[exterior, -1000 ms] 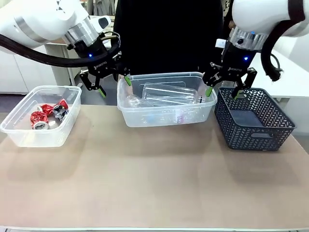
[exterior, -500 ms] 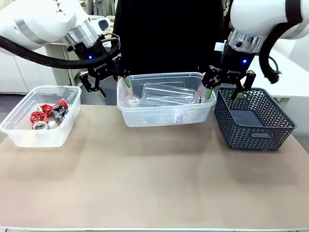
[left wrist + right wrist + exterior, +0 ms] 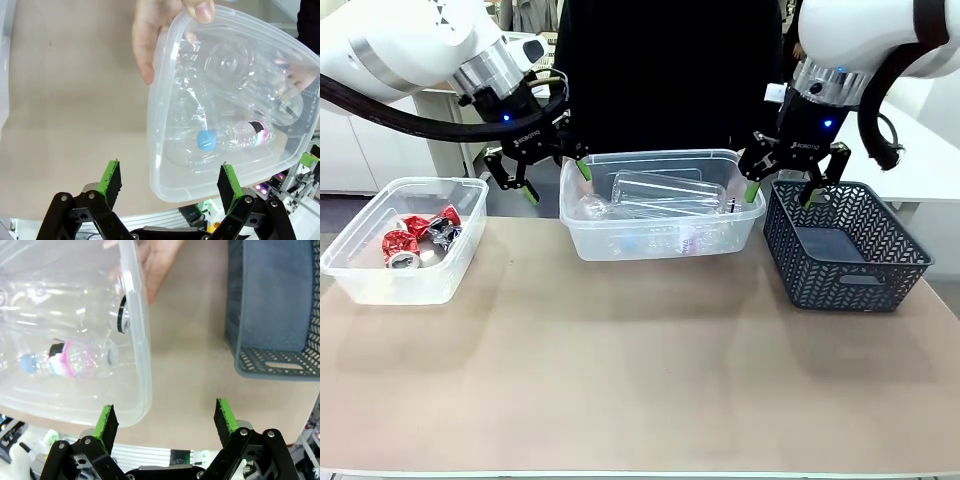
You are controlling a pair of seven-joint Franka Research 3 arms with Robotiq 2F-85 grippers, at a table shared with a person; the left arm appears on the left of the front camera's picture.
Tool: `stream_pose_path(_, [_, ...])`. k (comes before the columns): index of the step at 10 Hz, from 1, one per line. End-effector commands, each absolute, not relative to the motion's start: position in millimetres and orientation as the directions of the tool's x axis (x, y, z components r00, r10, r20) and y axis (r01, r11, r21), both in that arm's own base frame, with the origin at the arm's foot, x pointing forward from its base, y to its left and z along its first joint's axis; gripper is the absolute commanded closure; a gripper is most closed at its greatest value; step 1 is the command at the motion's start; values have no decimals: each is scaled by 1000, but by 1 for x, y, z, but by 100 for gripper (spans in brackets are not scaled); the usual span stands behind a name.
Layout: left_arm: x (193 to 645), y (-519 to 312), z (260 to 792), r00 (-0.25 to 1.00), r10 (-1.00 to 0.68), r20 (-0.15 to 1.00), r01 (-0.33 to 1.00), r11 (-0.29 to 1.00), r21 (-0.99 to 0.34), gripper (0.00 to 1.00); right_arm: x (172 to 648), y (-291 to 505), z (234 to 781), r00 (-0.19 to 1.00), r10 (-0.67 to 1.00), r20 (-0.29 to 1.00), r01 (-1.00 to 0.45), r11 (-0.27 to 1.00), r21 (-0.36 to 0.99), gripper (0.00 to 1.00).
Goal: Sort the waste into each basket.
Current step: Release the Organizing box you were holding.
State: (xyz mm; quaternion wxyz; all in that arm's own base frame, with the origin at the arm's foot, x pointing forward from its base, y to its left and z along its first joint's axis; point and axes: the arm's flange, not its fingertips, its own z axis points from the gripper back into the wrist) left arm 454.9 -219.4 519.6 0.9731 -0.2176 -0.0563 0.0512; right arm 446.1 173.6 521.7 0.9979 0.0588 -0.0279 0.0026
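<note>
One clear tub stands on the table and another is held above it. The left tub point(image 3: 460, 188) holds crushed red and silver cans point(image 3: 418, 238). The middle tub point(image 3: 665, 158) holds clear plastic bottles point(image 3: 665, 195); in the left wrist view one bottle point(image 3: 235, 136) has a blue cap and pink label. A person's hands point(image 3: 150, 35) grip this tub's ends, the other hand point(image 3: 157, 257) seen in the right wrist view. My left gripper point(image 3: 548, 180) hangs open above the tub's left corner. My right gripper point(image 3: 782, 190) hangs open between that tub's rim point(image 3: 135, 325) and the dark basket.
A dark grey mesh basket point(image 3: 900, 245) stands at the right, close beside the middle tub. Bare tan tabletop point(image 3: 640, 370) spreads across the near half. The person in black stands right behind the middle tub.
The middle tub has shifted a little to the left in the person's hands. Both arms have stayed almost still.
</note>
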Motion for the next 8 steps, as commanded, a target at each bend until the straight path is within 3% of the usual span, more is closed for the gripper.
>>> stream_pose_path(1, [454, -219, 520, 988, 124, 88, -75, 900, -428, 0, 445, 173, 523, 998, 1, 65, -9, 993, 119, 0])
stream_pose_path(3, [455, -219, 520, 988, 124, 87, -75, 900, -429, 0, 446, 174, 522, 998, 2, 56, -8, 993, 117, 0])
stream_pose_path(4, [426, -209, 531, 991, 87, 103, -36, 907, -420, 0, 400, 162, 537, 989, -52, 140, 27, 983, 180, 0])
stream_pose_path(5, [390, -188, 537, 997, 46, 61, -18, 922, -388, 0, 354, 141, 547, 977, -167, 135, 118, 942, 313, 0])
stream_pose_path(6, [343, -172, 542, 998, -63, 6, 60, 913, -403, 0, 308, 118, 554, 993, -103, 55, 66, 886, 459, 0])
stream_pose_path(7, [302, -163, 546, 987, -159, 34, 159, 895, -416, 0, 274, 101, 553, 991, -128, 29, 95, 853, 514, 0])
stream_pose_path(8, [273, -159, 547, 978, -189, 86, 208, 890, -405, 0, 253, 90, 548, 979, -182, 91, 114, 861, 496, 0])
